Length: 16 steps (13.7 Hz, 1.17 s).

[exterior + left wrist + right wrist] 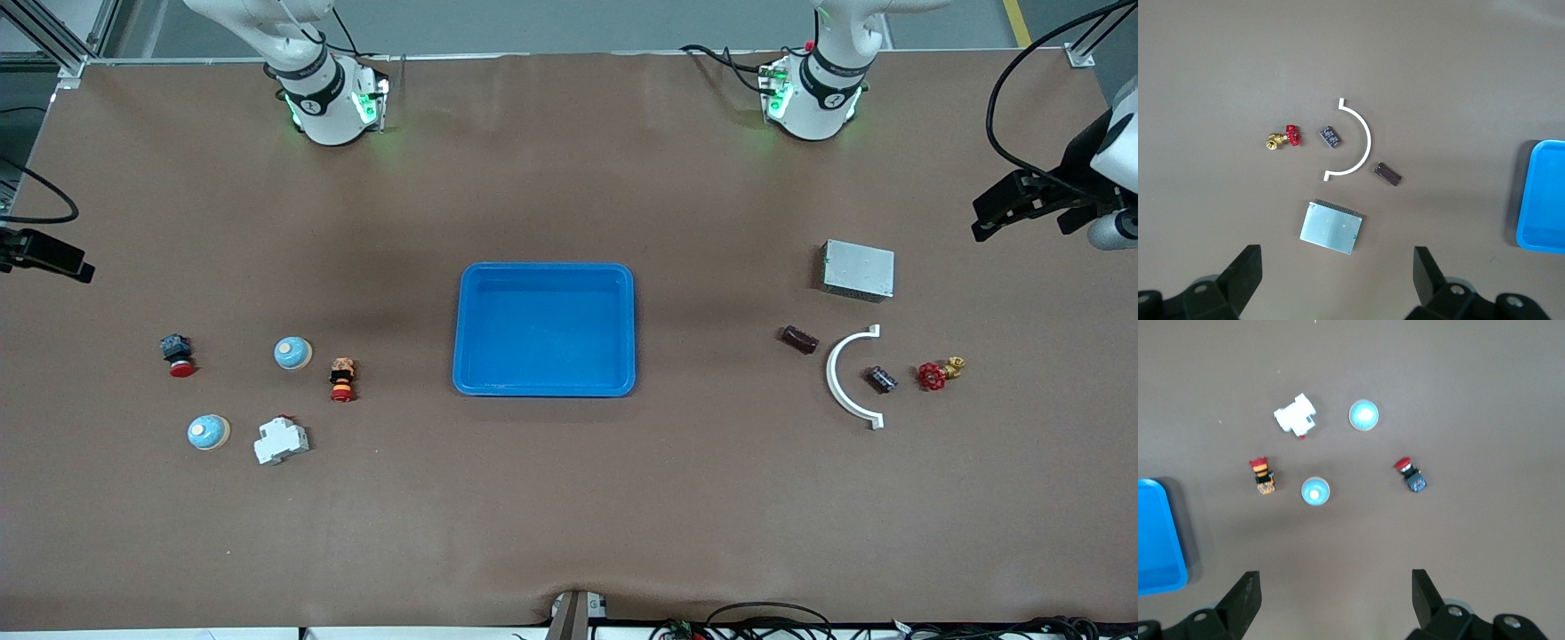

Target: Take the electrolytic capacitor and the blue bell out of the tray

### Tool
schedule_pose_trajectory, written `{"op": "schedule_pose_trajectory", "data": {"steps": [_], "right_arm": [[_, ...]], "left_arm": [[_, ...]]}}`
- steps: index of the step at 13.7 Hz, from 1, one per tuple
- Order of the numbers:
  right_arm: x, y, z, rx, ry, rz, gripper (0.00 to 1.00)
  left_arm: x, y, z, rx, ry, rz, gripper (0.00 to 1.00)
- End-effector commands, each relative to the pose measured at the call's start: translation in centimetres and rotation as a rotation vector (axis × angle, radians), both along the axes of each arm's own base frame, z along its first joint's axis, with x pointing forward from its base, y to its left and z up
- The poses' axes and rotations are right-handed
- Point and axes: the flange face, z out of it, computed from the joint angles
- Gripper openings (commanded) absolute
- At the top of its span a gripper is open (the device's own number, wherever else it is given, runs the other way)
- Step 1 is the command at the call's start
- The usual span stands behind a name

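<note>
no text, label, brand, number or sign can be read on anything shown; pale marks are seen on the small dark part (1331,136) lying just inside the white curved piece (1361,143), but they cannot be made out
</note>
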Motion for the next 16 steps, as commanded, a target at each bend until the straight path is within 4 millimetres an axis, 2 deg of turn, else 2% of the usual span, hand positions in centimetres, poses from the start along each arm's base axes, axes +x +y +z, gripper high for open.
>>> {"op": "schedule_pose_trajectory", "data": {"steps": [1, 2, 6, 8, 12, 16], "right_arm": [[-2.5, 0.4, 0.1, 0.011, -0.040, -0.007, 1.00], [-2.6, 0.3, 0.3, 0.011, -0.043, -0.009, 1.00], [-2.7, 0.8, 0.7, 0.067, -0.060, -0.015, 1.00], [-2.8, -0.4, 1.2, 0.106, -0.060, -0.031, 1.00], [-3.1, -0.9, 2.2, 0.095, -0.060, -0.044, 1.00], [-3.1, -0.4, 1.9, 0.096, -0.041, -0.035, 1.00]], "left_arm": [[-0.8, 0.1, 1.1, -0.028, -0.010, -0.013, 1.00], [-0.6, 0.2, 1.8, -0.034, -0.026, -0.014, 1.00], [-1.3, -1.1, 2.0, -0.031, -0.009, -0.039, 1.00], [-1.3, -0.9, 2.1, -0.029, -0.009, -0.038, 1.00], [-1.2, -1.0, 2.1, -0.016, -0.009, -0.030, 1.00], [-1.1, -0.4, 2.1, -0.018, -0.012, -0.027, 1.00]]}}
